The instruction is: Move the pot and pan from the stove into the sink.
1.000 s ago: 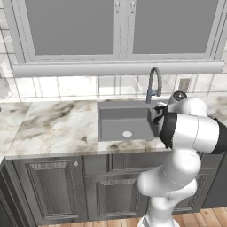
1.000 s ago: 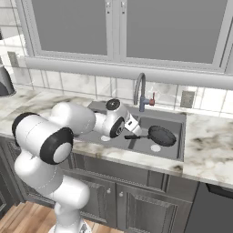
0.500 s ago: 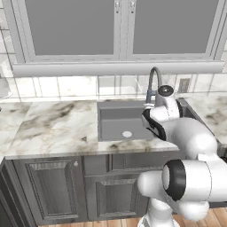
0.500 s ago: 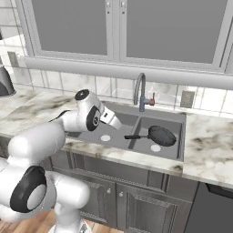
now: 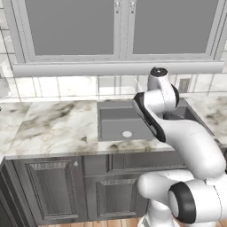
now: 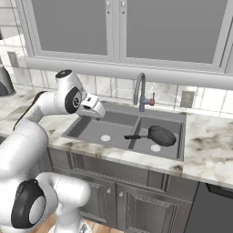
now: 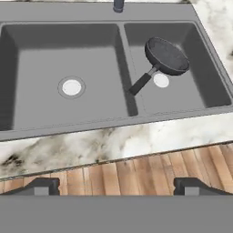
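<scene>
Fingers (image 7: 116,185) now back off pan (image 7: 166,56), empty.

In the left base view the arm (image 5: 177,133) covers the right basin of the sink (image 5: 111,119) and the faucet. In the hand view the faucet (image 7: 119,5) is cut off by the top edge, leaving just its base, and the sink's left wall runs out of the picture. The end effector (image 7: 116,186) shows there as two dark tips wide apart, their lower parts cut by the bottom band. In the right base view a dark object (image 6: 5,82) at far left on the tabletop (image 6: 209,145) is cut by the edge; what it is cannot be told.
</scene>
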Controlling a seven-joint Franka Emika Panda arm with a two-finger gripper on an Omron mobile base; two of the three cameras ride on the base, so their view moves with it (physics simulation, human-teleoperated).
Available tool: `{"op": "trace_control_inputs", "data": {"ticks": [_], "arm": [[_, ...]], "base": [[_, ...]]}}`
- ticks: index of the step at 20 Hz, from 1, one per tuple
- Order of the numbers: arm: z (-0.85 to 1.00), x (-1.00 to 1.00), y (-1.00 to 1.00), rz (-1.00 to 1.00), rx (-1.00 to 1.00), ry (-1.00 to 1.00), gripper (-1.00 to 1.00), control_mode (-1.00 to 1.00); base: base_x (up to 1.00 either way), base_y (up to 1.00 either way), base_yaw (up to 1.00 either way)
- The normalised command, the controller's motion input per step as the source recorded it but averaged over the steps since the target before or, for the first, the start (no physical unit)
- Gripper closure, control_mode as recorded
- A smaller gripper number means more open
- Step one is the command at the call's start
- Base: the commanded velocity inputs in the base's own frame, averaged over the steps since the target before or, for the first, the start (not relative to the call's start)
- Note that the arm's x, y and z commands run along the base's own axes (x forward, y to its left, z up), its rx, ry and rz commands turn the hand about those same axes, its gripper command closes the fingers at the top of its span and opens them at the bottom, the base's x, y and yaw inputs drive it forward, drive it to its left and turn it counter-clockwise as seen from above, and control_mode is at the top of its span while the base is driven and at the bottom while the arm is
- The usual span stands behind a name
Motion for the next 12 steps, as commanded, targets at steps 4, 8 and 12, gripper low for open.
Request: {"op": "trace_control_inputs", "data": {"ticks": [4, 8, 12], "arm": [[0.7, -0.4, 0.42, 0.2, 0.0, 0.2, -1.0, -1.0], [0.67, -0.51, 0.39, 0.18, 0.0, 0.17, -1.0, -1.0], [0.5, -0.81, 0.23, 0.15, 0.0, 0.07, -1.0, -1.0]], "base": [[0.0, 0.0, 0.0], [0.0, 0.0, 0.0], [0.0, 0.0, 0.0]]}}
